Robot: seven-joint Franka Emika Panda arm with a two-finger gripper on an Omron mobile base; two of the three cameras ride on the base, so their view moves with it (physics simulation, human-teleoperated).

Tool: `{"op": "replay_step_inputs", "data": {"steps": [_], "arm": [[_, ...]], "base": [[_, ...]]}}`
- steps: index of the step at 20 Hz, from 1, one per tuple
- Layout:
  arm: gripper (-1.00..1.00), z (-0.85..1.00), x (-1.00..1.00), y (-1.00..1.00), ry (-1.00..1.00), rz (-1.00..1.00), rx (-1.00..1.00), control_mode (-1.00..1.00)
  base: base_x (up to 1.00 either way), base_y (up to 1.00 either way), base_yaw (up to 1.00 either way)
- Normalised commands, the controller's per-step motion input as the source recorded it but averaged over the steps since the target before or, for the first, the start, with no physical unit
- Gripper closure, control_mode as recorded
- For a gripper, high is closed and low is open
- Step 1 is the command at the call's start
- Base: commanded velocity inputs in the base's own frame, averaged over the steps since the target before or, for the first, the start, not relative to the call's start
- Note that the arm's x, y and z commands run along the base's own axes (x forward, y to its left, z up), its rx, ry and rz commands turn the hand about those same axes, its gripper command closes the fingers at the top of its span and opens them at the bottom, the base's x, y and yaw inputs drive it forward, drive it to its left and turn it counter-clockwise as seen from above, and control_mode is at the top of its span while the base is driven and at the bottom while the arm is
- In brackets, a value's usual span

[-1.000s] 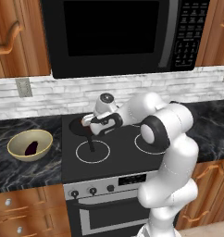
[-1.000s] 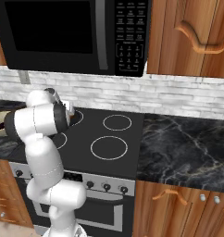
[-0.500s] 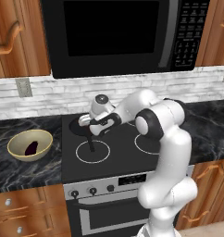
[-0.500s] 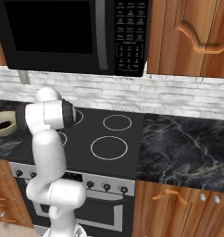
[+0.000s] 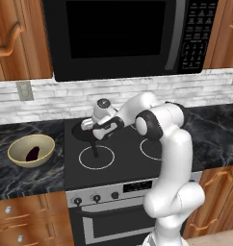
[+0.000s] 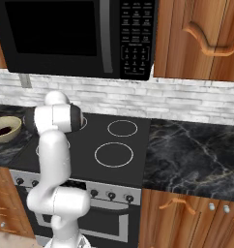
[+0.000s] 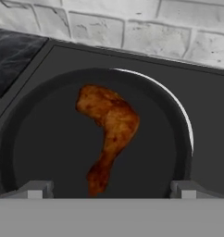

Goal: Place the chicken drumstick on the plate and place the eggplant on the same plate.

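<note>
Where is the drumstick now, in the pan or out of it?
In the pan. The hand view shows the drumstick lying flat inside the black pan, with the open pincer above it, not touching.

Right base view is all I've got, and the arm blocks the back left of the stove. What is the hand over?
Observer: A black frying pan on the back left burner; the chicken drumstick lies inside it, seen in the hand view.
Operator: Are the fingers on it?
Observer: No. The gripper is open, its fingertips either side of the thin end, with the drumstick beyond them.
Operator: And the eggplant?
Observer: In the left base view, it sits in the tan bowl on the counter left of the stove, as a dark eggplant.
</note>
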Motion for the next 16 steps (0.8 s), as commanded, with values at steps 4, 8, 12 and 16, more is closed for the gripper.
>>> {"op": "replay_step_inputs", "data": {"steps": [4,8,12,16], "arm": [[-1.00,-0.23,0.18,0.00,0.02,0.00,-0.04,-1.00],[-1.00,-0.23,0.16,0.01,0.03,0.00,-0.02,-1.00],[-1.00,-0.14,0.19,0.03,0.03,0.00,-0.02,-1.00],[-1.00,-0.02,0.29,0.06,0.01,0.00,0.00,-1.00]], "base": [[0.00,0.00,0.00],[0.00,0.00,0.00],[0.00,0.00,0.00],[0.00,0.00,0.00]]}}
